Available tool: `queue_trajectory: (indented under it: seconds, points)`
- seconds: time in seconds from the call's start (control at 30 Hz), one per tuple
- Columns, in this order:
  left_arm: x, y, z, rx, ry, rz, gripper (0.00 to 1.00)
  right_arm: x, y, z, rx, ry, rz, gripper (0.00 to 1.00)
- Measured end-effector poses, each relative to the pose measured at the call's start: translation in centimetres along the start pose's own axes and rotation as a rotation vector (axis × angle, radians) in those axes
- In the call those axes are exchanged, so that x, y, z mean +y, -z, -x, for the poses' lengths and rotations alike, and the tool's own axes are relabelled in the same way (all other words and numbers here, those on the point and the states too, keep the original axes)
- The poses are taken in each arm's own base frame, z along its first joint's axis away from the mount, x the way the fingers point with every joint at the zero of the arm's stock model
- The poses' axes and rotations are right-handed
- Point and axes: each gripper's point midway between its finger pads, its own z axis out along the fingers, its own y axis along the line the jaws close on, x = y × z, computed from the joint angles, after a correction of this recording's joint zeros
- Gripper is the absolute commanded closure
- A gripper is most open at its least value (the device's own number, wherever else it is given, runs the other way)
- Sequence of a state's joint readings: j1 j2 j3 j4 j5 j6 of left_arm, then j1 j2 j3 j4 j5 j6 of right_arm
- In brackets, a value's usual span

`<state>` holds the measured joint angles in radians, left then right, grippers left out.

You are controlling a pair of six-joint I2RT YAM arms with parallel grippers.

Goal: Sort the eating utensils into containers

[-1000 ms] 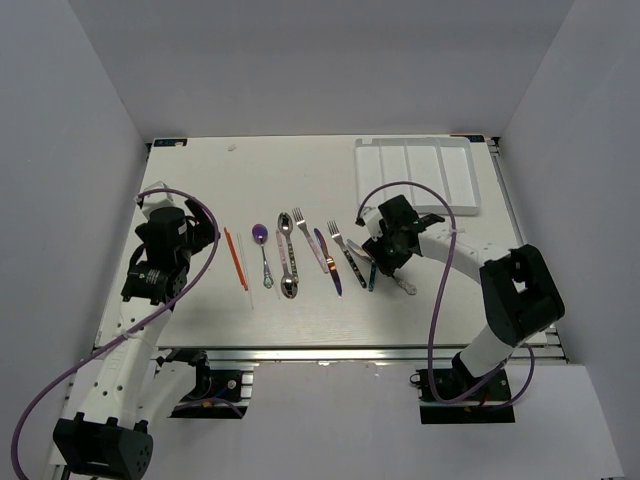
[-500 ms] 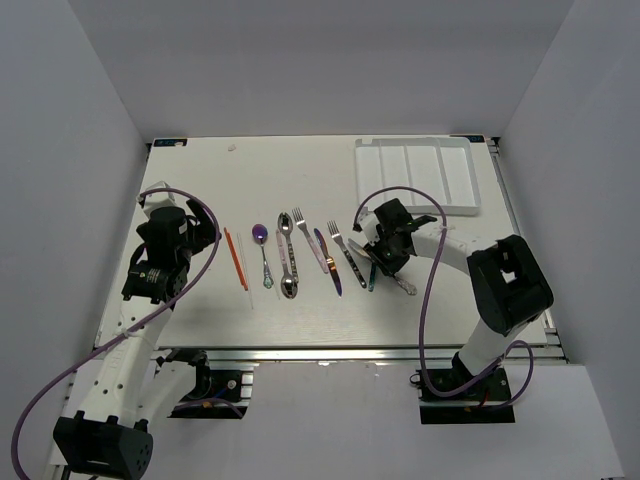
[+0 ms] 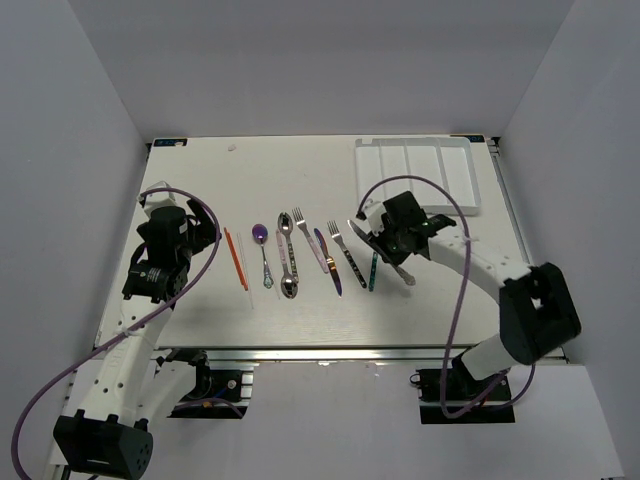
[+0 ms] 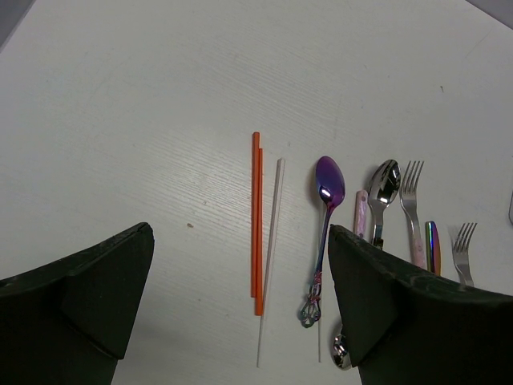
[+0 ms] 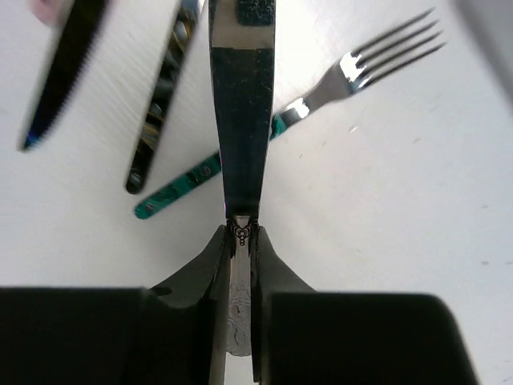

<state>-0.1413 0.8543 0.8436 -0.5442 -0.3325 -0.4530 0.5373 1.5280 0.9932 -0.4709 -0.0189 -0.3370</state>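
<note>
The silver utensil point(image 5: 241, 104), a knife by the look of it, is clamped at its ornate neck between the closed right fingers point(image 5: 200, 269). It is held just above the teal-handled fork point(image 5: 337, 87), right of the desk's middle. In the top view it is carried slantwise, the blade toward the far left.

The white tray point(image 3: 415, 175) is seen in the far right corner of the desk, with its compartments running from the near edge to the far edge. A clean drop is judged to need three things:
- The utensil is turned until it lies parallel to those dividers.
- It is raised enough to clear the tray's near wall.
- It is released low, so that no bounce is caused.

Because a long blade is left overhanging the grip, a slow swing is advised.

Bare desk is offered between the row of cutlery and the tray. The desk's right edge lies just beyond the tray, so overshoot there is to be avoided.

The left fingers point(image 4: 96, 281) are spread wide over the orange chopsticks point(image 4: 256, 224) near the left edge, well apart from that path.
</note>
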Motion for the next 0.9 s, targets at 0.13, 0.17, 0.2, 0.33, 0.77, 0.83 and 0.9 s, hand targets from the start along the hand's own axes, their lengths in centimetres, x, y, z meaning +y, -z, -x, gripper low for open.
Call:
queue_trajectory:
  seconds: [0.13,0.17,0.2,0.33,0.77,0.83,0.9]
  points:
    - [0.0,0.0,0.0,0.000,0.000,0.001,0.02,-1.0,4.5,4.6,-0.193,-0.021,-0.032,1.00]
    - [0.0,0.0,0.0,0.000,0.000,0.001,0.02,-1.6,5.4,5.8,-0.234,-0.046,-0.050,1.00]
    - [0.0,0.0,0.0,0.000,0.000,0.001,0.02,-2.8,6.2,7.2,-0.276,-0.084,-0.081,1.00]
    - [0.1,0.0,0.0,-0.002,0.000,0.005,0.02,-8.8,7.4,12.4,-0.419,-0.311,-0.204,1.00]
    - [0.3,-0.2,0.0,-0.001,0.000,0.015,0.02,-18.7,-4.6,21.1,-0.496,-0.639,-0.328,1.00]
    - [0.3,-0.2,0.0,0.000,0.000,0.018,0.02,-19.4,-6.1,21.9,-0.496,-0.637,-0.339,1.00]
    - [0.4,-0.3,0.0,0.001,0.001,0.020,0.02,-19.9,-7.2,22.1,-0.489,-0.632,-0.347,1.00]
